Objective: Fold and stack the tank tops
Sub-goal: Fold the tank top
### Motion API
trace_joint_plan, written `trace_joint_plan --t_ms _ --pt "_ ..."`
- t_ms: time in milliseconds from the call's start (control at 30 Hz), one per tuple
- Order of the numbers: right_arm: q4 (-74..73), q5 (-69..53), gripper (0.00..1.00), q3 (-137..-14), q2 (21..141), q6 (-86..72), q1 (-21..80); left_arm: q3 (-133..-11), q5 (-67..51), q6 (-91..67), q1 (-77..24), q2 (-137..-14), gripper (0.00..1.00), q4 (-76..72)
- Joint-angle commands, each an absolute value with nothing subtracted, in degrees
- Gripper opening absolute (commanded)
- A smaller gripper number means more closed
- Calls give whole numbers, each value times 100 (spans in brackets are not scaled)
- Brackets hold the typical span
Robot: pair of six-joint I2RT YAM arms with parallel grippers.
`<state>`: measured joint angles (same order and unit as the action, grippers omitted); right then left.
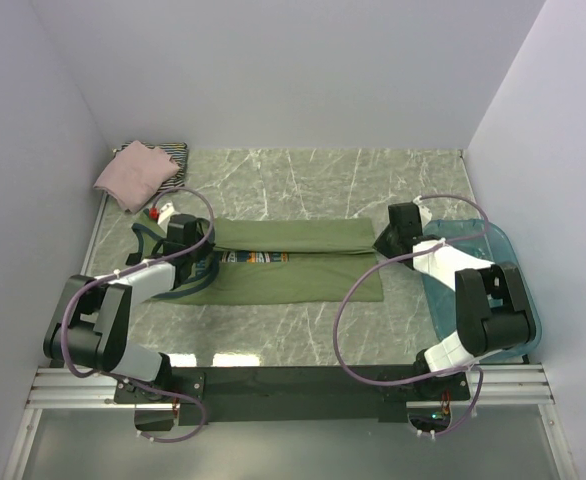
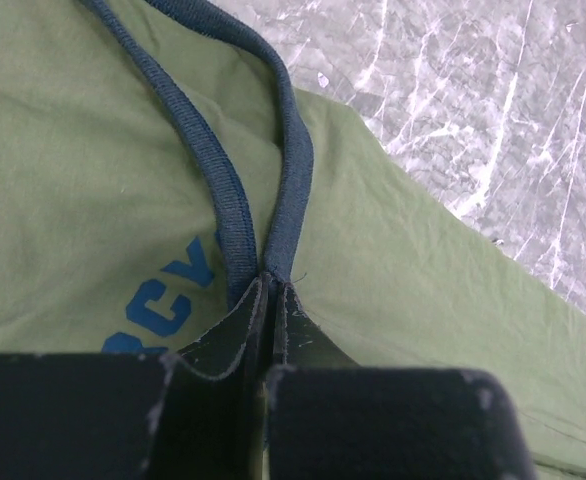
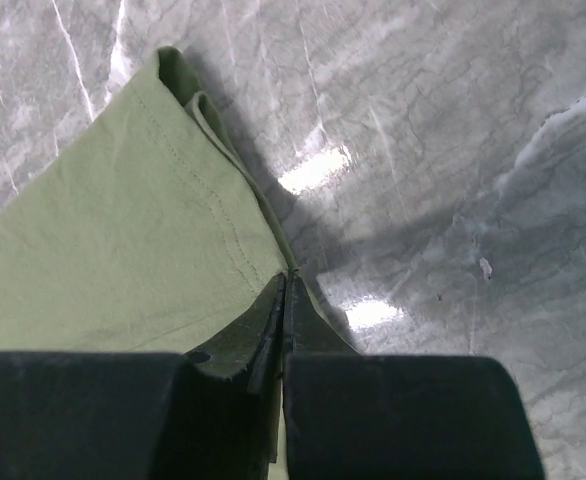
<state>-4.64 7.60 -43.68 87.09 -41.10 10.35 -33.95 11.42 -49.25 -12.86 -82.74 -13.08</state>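
Observation:
The olive-green tank top (image 1: 293, 265) lies across the middle of the table, folded lengthwise, its print showing in a narrow gap. My left gripper (image 1: 185, 238) is shut on its navy trim (image 2: 291, 190) at the shoulder end; the jaws pinch the strap where two trim bands meet (image 2: 271, 283). Blue print letters (image 2: 168, 300) show beside the fingers. My right gripper (image 1: 398, 235) is shut on the hem edge of the olive-green tank top (image 3: 123, 240) at its right end (image 3: 288, 275). The pale pink tank top (image 1: 133, 175) lies folded on the striped one (image 1: 173, 152) at the back left.
The translucent teal tub (image 1: 508, 285) stands at the right edge under the right arm. A small red and white piece is part of the left gripper. White walls close in the table on three sides. Marbled tabletop (image 1: 323, 175) shows behind the shirt.

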Motion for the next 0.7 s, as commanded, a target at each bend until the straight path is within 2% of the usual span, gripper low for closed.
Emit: trace_joint_plan --t_ms 0,200,400,433,500,533,600,633,667 --pt "-211 923 2 -4202 8473 -4148 1020 -3279 1283 -4896 -1292 -8104 1 -1511" --pt "-150 967 4 -4113 8402 -4140 1020 -3129 1204 -4878 -1301 -8086 4 -1635" --pt "-61 941 20 -3999 8367 -4148 1019 -3023 1222 -4896 -1310 -8042 12 -1679" --pt "-53 932 28 -3999 8350 -4131 1020 -3032 1230 -4904 -1310 -8033 15 -1670" --pt "-70 906 35 -4008 8315 -4131 1020 -3059 1257 -4922 -1310 -8042 18 -1618" --pt "-114 905 39 -4017 8280 -4122 1020 -3076 1266 -4948 -1310 -8042 23 -1582" --pt "-158 914 42 -4043 8175 -4105 1028 -3138 1301 -4975 -1310 -8007 28 -1503" --pt "-254 966 43 -4069 8130 -4104 1020 -3164 1318 -5001 -1310 -7963 35 -1416" --pt "-298 975 43 -4122 8086 -4078 1020 -3199 1318 -4992 -1310 -7858 39 -1389"
